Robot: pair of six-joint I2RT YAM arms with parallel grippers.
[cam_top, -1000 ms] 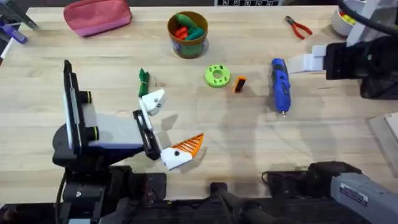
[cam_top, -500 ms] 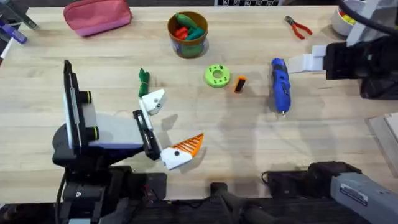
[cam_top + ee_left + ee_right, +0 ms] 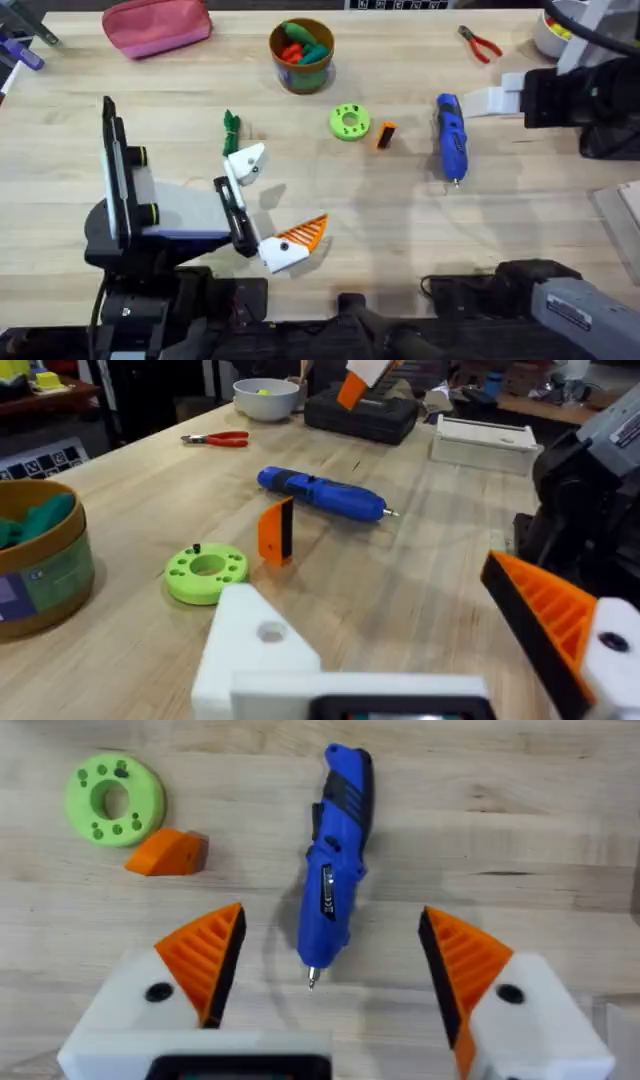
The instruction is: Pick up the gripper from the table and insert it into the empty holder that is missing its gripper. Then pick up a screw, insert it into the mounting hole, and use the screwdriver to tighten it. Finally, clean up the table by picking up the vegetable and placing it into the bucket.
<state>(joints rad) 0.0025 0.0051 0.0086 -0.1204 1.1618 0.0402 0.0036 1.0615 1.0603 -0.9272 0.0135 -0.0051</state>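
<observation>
The right arm's far end runs off the overhead edge, dark and bulky, so from above its right gripper (image 3: 325, 970) is hard to read, but its own camera has both orange pads spread wide with nothing between them, hanging over the screwdriver (image 3: 450, 137), which lies flat on the table (image 3: 400, 220) with its thin bit pointing toward the arms' bases. The left gripper (image 3: 270, 205) sits low at the near left, splayed apart and holding nothing: one finger carries its orange pad, the other is the bare white holder (image 3: 245, 163) with its mounting hole showing. One loose orange gripper (image 3: 386, 134), black at one end, rests between the screwdriver and a green disc (image 3: 349, 122), just beside the disc; tiny specks on that disc are too small to name. One slim dark-green vegetable (image 3: 231, 125) lies just beyond the holder, apart from it. The brown bucket (image 3: 302, 55) stands toward the far edge with red and green pieces in it; I can't count them. A white bowl (image 3: 265, 398) holds something yellow, partly cut off overhead. One pair of red pliers (image 3: 481, 44) and one pink pouch (image 3: 157, 26) lie along the far side.
</observation>
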